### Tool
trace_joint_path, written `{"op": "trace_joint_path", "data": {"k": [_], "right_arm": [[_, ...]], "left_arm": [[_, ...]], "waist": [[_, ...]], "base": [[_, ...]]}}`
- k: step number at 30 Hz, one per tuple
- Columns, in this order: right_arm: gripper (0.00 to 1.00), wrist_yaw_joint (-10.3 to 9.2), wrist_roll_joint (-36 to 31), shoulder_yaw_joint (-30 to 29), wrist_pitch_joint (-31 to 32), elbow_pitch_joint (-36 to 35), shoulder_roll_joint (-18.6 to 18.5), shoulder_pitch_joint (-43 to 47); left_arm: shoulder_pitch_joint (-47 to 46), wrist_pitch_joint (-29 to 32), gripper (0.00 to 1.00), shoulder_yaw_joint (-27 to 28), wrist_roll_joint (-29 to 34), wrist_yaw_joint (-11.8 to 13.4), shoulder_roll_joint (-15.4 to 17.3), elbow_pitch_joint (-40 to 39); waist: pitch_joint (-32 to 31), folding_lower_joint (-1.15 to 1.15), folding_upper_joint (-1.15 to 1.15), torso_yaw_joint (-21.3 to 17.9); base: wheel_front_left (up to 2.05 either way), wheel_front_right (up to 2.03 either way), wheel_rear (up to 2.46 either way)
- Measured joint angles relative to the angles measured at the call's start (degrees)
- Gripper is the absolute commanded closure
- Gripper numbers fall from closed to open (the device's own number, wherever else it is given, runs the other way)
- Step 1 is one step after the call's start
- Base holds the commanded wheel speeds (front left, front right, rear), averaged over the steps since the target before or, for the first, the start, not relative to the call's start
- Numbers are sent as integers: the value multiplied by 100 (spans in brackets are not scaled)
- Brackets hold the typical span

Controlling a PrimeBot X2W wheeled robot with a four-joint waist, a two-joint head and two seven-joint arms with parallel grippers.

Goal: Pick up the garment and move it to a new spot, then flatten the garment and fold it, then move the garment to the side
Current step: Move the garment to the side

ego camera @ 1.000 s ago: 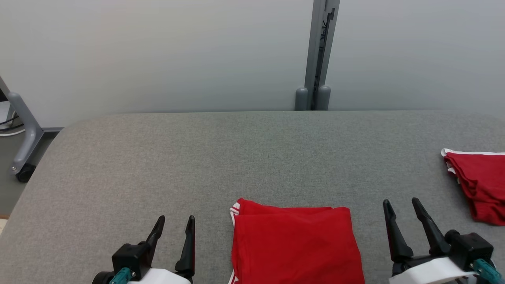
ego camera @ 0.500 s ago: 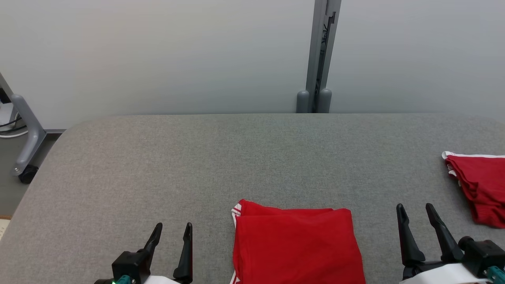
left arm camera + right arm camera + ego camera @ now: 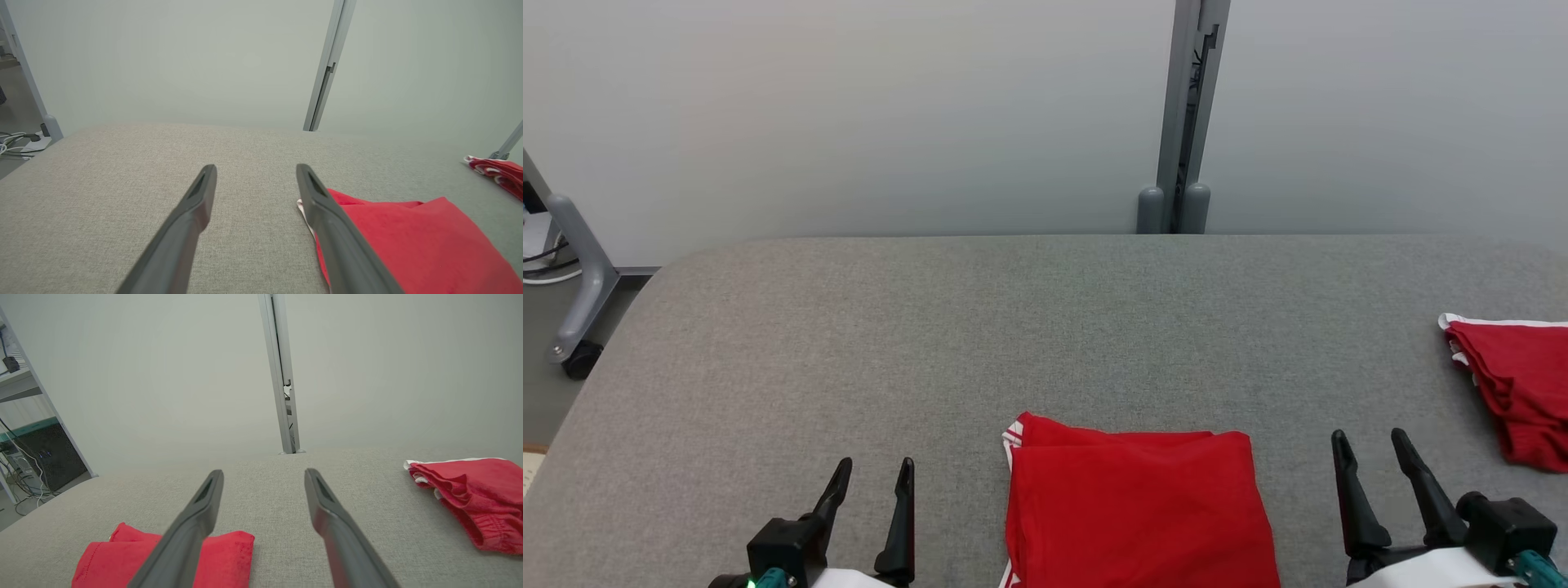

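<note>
Red garment (image 3: 1135,506) lies folded, white-trimmed corner far left; long axis unclear.

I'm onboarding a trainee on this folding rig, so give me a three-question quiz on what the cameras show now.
1. True or false: the left claw grips the folded red garment.
2. The second red garment lies on the grey table toward the robot's: A left, B right.
3. Fill in: the right claw has its jaws ____.
Key: 1 false; 2 B; 3 open.
</note>
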Motion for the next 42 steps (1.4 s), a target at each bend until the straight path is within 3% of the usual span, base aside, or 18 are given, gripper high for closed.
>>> {"op": "trace_joint_path", "data": {"k": [6,13,20,30,38,39,40,42], "right_arm": [[0,0,-46,71,457,201,4,-90],[0,0,-194,37,1527,569,-11,-278],[0,0,305,275,2324,906,-288,-385],[0,0,949,335,2675,1599,-533,-685],[0,0,1490,687,2858,2086,-591,-959],[18,0,1526,749,2849,2121,-614,-985],[53,0,1574,815,2838,2153,-634,-1018],[84,0,1667,955,2786,2212,-650,-1077]], "left_arm": [[-16,0,0,88,1,-98,12,68],[-65,0,0,256,55,-303,44,169],[-61,0,0,408,167,-382,-49,230],[-46,0,0,477,319,-480,-122,287],[-45,-1,0,514,397,-523,-134,310],[-45,-1,0,514,402,-524,-133,315],[-44,-1,0,514,407,-524,-132,320],[-43,-1,0,509,416,-527,-135,322]], "waist": [[8,0,0,62],[51,0,0,242],[139,0,0,529],[306,0,0,964],[358,0,0,1084],[357,0,0,1080],[356,0,0,1072],[353,0,0,1049]], "base": [[0,0,0],[0,0,0],[0,0,0],[0,0,0],[0,0,0],[0,0,0],[0,0,0],[0,0,0]]}}
